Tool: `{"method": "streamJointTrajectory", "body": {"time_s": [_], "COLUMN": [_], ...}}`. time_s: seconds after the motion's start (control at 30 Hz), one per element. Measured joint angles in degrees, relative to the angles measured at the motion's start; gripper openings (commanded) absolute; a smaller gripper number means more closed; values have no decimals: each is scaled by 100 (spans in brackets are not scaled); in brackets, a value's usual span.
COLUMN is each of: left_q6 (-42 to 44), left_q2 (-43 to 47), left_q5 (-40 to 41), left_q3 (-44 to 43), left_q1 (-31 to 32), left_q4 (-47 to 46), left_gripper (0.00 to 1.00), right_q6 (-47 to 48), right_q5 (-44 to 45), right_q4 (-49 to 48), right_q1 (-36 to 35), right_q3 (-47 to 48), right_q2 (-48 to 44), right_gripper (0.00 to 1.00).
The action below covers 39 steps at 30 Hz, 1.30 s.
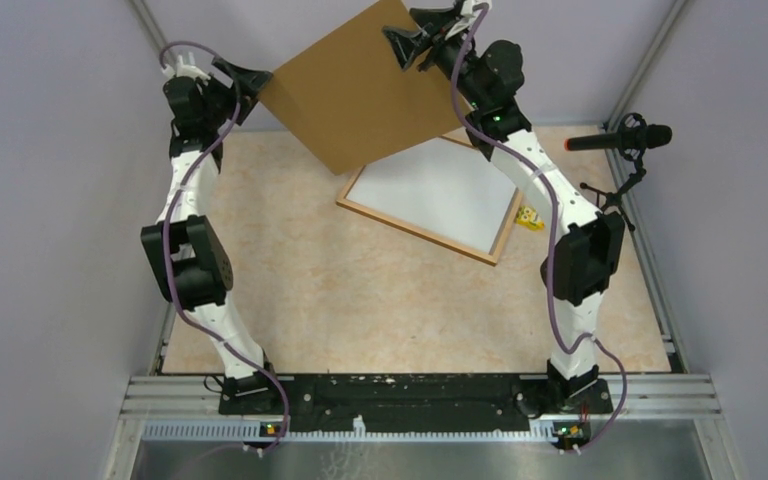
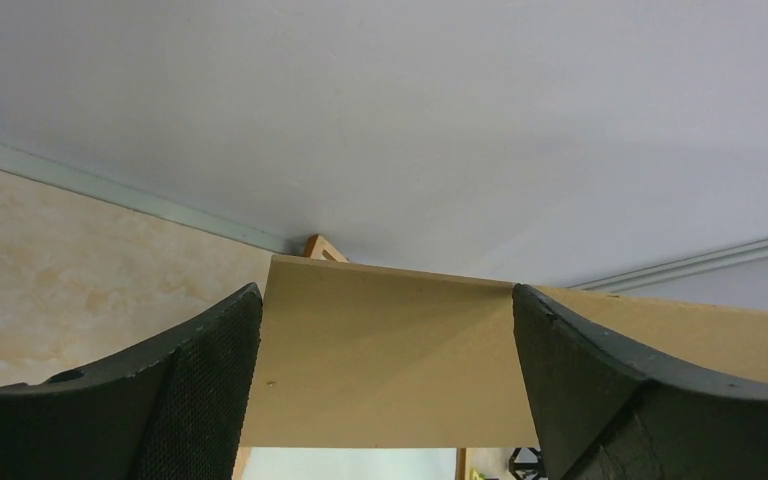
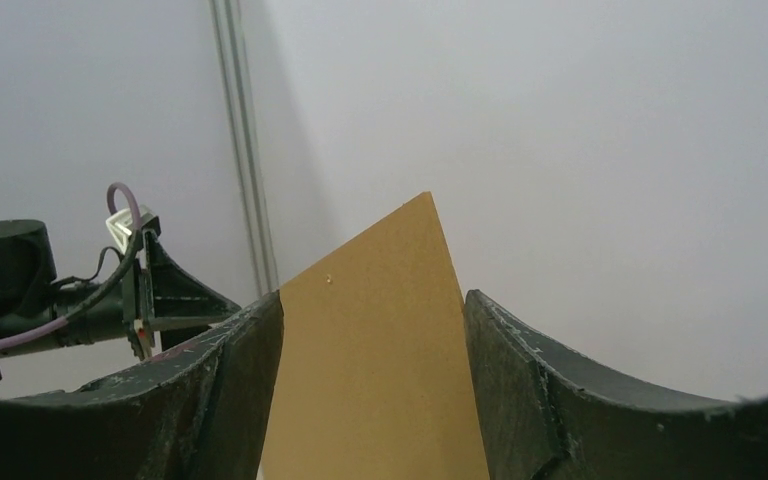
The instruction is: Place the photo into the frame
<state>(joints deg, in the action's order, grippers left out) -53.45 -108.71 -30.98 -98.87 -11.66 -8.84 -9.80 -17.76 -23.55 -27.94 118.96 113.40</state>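
The frame [image 1: 425, 237], thin light orange-brown wood, lies flat on the table at the back right. A white sheet [image 1: 435, 195] fills it, probably the photo's white back; no print shows. A plain brown backing board [image 1: 360, 90] hangs tilted above the frame's far corner. My left gripper [image 1: 250, 80] is at the board's left corner and my right gripper [image 1: 410, 45] at its upper right edge. In the left wrist view the jaws [image 2: 385, 290] stand wide apart with the board [image 2: 380, 350] between them. In the right wrist view the gripper [image 3: 372, 295] is also wide, flanking the board's corner [image 3: 370, 370].
A small yellow object [image 1: 530, 218] lies beside the frame's right edge. A black microphone on a stand [image 1: 620, 140] reaches in from the right wall. Grey walls close in the back and sides. The left gripper [image 3: 175, 290] shows in the right wrist view.
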Motion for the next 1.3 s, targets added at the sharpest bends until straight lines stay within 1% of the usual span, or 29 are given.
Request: {"method": "streamJointTrajectory", "body": {"time_s": [0.27, 0.57, 0.7, 0.9, 1.1, 1.3], "left_q6": [68, 160, 219, 295, 417, 507], "left_q2": [-184, -271, -234, 369, 1161, 1993], "left_q5": [-28, -20, -4, 138, 269, 354], "left_q3": [529, 640, 935, 2046, 2900, 3788], "left_q1": [0, 0, 0, -2, -2, -2], "left_q4": [-278, -601, -1032, -1467, -1478, -1510], "left_gripper": [92, 91, 91, 91, 92, 93], "right_q6": [520, 866, 975, 1045, 1248, 1759], "right_q5": [-334, -466, -599, -695, -859, -905], "right_q4": [-234, -485, -817, -1427, -1873, -2090], "right_q1": [9, 33, 33, 33, 35, 35], "right_q3": [-284, -308, -643, -1725, -2540, -3316], "right_q2": [173, 328, 238, -221, -682, -1143], "right_gripper": [63, 62, 62, 63, 64, 65]}}
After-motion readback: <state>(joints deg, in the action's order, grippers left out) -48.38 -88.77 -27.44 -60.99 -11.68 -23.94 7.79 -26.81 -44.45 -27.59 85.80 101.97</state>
